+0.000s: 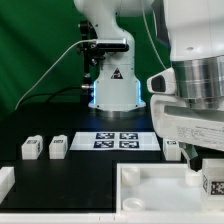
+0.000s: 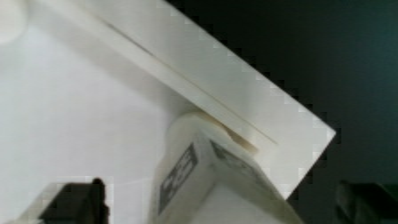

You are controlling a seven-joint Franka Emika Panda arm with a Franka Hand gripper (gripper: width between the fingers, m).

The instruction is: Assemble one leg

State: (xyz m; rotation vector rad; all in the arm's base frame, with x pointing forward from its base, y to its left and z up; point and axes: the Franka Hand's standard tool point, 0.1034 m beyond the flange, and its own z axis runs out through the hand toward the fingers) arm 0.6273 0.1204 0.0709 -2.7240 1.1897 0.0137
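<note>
My gripper [image 1: 203,165] hangs over the right corner of the large white tray-shaped part [image 1: 150,178]. A white leg [image 1: 212,183] with a black-and-white tag stands at that corner, just under the fingers. In the wrist view the leg [image 2: 210,175] stands between the two dark fingertips [image 2: 75,200], upright beside the tray's raised rim [image 2: 214,80]. A gap shows between the left finger and the leg, so my gripper [image 2: 217,208] looks open around it. Two more legs [image 1: 32,147] [image 1: 58,147] lie on the black table at the exterior view's left.
The marker board [image 1: 118,140] lies flat behind the tray. Another leg [image 1: 172,148] lies right of it, behind my gripper. The arm's base [image 1: 112,85] rises at the back. A white part [image 1: 5,180] sits at the left front edge.
</note>
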